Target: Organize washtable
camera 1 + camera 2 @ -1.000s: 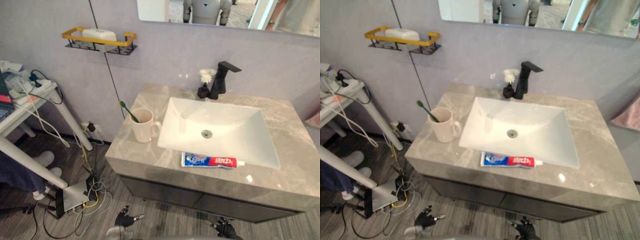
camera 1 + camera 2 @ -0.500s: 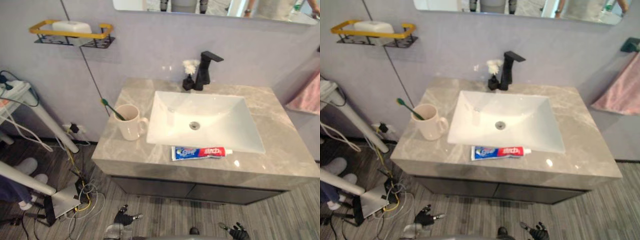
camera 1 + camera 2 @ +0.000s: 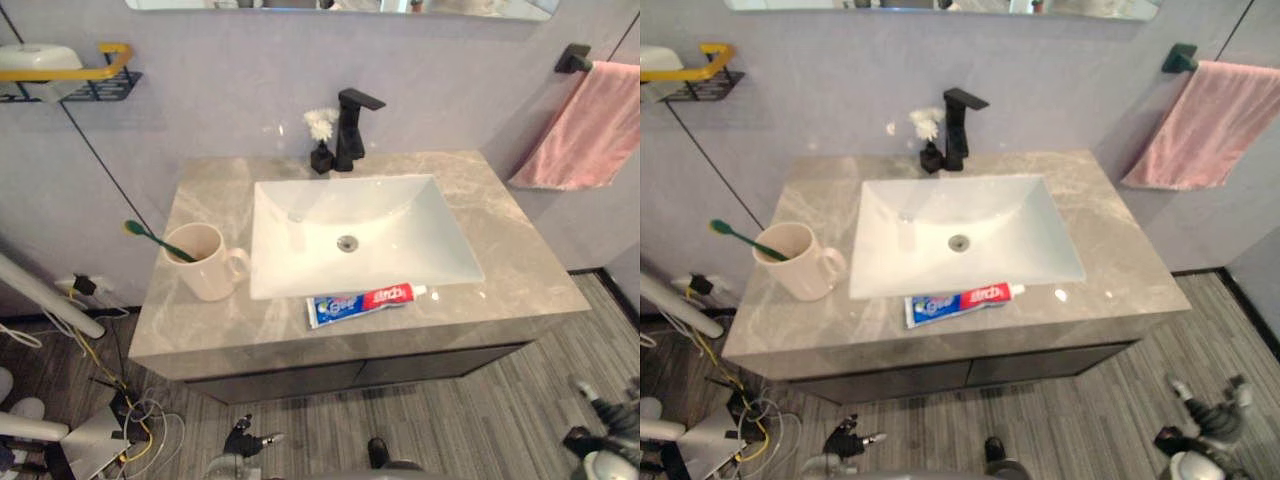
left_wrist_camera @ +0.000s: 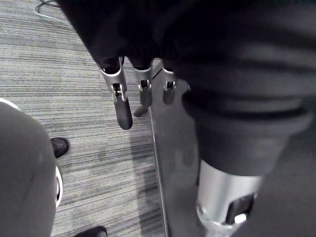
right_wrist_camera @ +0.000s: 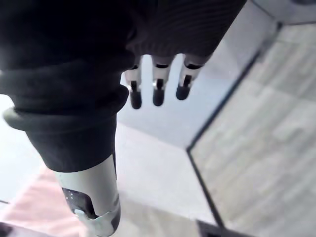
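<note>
View has swung right since earlier; washtable (image 3: pixel 520 262) items unmoved | 1 toothpaste tube (image 3: pixel 365 303) flat on front edge, just before basin (image 3: pixel 425 240) | 1 mug (image 3: pixel 207 264) holding 1 toothbrush (image 3: pixel 150 238), left of basin | 1 tap (image 3: pixel 350 128) | 1 towel (image 3: pixel 585 125) more fully in view | left hand low over floor, right hand raised out to the right, fingers loose, empty

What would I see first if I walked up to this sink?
Probably the big white sink in the middle of the grey counter, with a blue-and-red toothpaste tube lying just in front of it. On its left stands a cream mug with a green toothbrush poking out, and a pink towel hangs on the wall to the right.
</note>
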Robot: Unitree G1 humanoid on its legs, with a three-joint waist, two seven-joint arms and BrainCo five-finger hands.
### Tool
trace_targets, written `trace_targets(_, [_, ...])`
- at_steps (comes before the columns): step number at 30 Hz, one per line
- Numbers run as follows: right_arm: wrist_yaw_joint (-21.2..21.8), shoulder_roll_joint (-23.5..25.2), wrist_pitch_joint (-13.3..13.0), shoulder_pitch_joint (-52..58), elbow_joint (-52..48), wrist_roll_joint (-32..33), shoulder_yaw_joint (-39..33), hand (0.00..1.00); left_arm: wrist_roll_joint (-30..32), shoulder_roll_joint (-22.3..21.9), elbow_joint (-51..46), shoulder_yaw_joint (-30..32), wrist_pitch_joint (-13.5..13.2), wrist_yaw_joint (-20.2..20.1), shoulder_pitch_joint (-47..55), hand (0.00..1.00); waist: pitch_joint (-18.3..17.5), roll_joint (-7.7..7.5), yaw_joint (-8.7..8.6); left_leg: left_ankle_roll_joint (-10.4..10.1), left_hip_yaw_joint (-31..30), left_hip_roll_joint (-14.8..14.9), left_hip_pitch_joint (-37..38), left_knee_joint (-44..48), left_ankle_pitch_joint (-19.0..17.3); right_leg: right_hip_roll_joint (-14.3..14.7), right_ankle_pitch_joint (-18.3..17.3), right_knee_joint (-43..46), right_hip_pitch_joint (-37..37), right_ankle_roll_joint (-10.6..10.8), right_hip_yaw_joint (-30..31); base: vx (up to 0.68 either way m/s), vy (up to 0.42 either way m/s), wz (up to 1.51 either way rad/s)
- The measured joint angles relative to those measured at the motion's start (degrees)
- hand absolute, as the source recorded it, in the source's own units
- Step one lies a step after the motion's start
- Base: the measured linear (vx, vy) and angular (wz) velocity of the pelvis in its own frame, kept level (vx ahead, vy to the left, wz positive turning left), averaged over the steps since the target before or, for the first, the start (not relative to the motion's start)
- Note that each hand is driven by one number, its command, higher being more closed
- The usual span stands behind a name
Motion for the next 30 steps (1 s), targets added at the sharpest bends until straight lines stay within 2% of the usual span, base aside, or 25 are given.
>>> trace_targets(2, [-1.3,-2.5,0.5,-0.5,-6.2,-3.6,-2.8,0.00,0.0,-0.2,-0.2,0.2,0.0,-0.1,0.4,0.00,-0.1,0.00,-0.52,0.0,-0.1,0.0,0.0,0.0,-0.1,0.1,0.0,0.5,-0.5,0.0,0.4,-0.03,-0.039,-0.12])
trace_targets(6, [-1.4,-5.9,0.3,-1.3,-14.6,-6.9,-5.2,0.00,0.1,-0.2,-1.1,0.2,0.0,-0.2,1.7,0.00,-0.9,-0.06,-1.76,0.2,0.0,0.0,0.1,0.2,-0.7,0.4,0.0,1.0,-1.0,0.0,1.2,-0.05,-0.041,-0.14])
trace_targets(9, [-0.3,-9.8,-0.7,-1.4,-19.7,-8.5,-4.8,0.00,0.1,-0.2,-1.1,0.2,0.0,-0.7,2.0,0.00,-1.4,-0.06,-1.87,0.4,0.0,-0.1,0.1,0.8,-1.1,0.6,0.0,1.7,-1.7,0.0,2.0,-0.03,-0.032,-0.15])
trace_targets(10, [1.1,-12.3,-2.0,-1.5,-21.2,-8.4,-3.7,0.00,0.1,-0.2,-1.1,0.2,0.0,-1.2,2.1,0.00,-1.6,-0.21,-1.90,0.4,-0.1,-0.1,0.1,1.0,-1.2,0.6,0.0,1.8,-1.7,0.0,2.0,-0.05,-0.032,-0.04])
trace_targets(12, [3.6,-17.3,-3.8,-1.7,-23.3,-8.0,-0.4,0.00,0.1,-0.1,-1.1,0.1,0.0,-1.5,2.3,0.00,-1.9,-0.40,-1.90,0.4,-0.2,-0.2,0.1,1.1,-1.2,0.5,0.0,1.9,-1.7,0.0,2.0,-0.04,-0.034,0.00])
trace_targets(15, [9.6,-26.6,-7.9,-3.5,-26.9,-3.8,7.5,0.00,0.0,-0.1,-1.1,0.1,-0.4,-2.3,2.3,0.00,-2.2,-0.56,-1.59,0.4,-1.1,-0.4,-0.2,1.5,-1.2,0.3,-0.1,2.1,-1.7,0.0,1.4,-0.04,-0.039,0.08])
trace_targets(16, [10.7,-28.3,-8.6,-4.0,-27.2,-3.1,9.3,0.00,-0.1,-0.1,-1.1,0.1,-0.7,-2.5,2.4,0.00,-2.4,-0.45,-1.51,0.4,-1.3,-0.4,-0.3,1.5,-1.2,0.2,-0.1,2.1,-1.7,0.0,1.3,-0.03,-0.037,0.15])
trace_targets(18, [14.7,-33.8,-10.7,-6.5,-27.4,-0.6,16.1,0.00,-0.1,-0.1,-1.2,-0.3,-1.3,-2.8,2.6,0.00,-2.9,-0.44,-1.53,0.4,-2.6,-0.7,-1.0,1.9,-1.2,-0.2,-0.1,2.2,-1.7,0.1,0.3,-0.02,-0.036,0.22])
trace_targets(24, [21.6,-41.4,-11.5,-11.7,-26.1,4.9,29.6,0.00,-0.2,0.3,-1.4,-1.0,-2.2,-3.8,3.0,0.00,-3.5,-0.53,-1.34,0.7,-4.8,-1.0,-2.1,2.0,-0.9,-0.7,-0.2,2.2,-1.6,0.2,-2.3,-0.01,-0.033,0.21])
trace_targets(25, [23.0,-43.0,-11.6,-11.8,-25.4,5.9,31.8,0.00,-0.2,0.5,-1.3,-1.3,-2.4,-3.9,3.1,0.00,-3.8,-1.04,-1.22,1.0,-5.5,-1.0,-2.7,2.0,-0.8,-0.9,-0.2,1.9,-1.5,0.1,-3.7,0.01,-0.061,0.33])
trace_targets(30, [27.9,-48.6,-11.7,-13.4,-22.4,9.7,40.0,0.00,-0.2,1.0,-1.0,-2.9,-2.5,-4.0,2.6,0.00,-4.6,-1.14,0.07,1.4,-8.6,-1.0,-3.8,2.0,-0.5,-0.9,-0.2,1.0,-0.7,0.1,-7.5,0.02,-0.056,0.26])
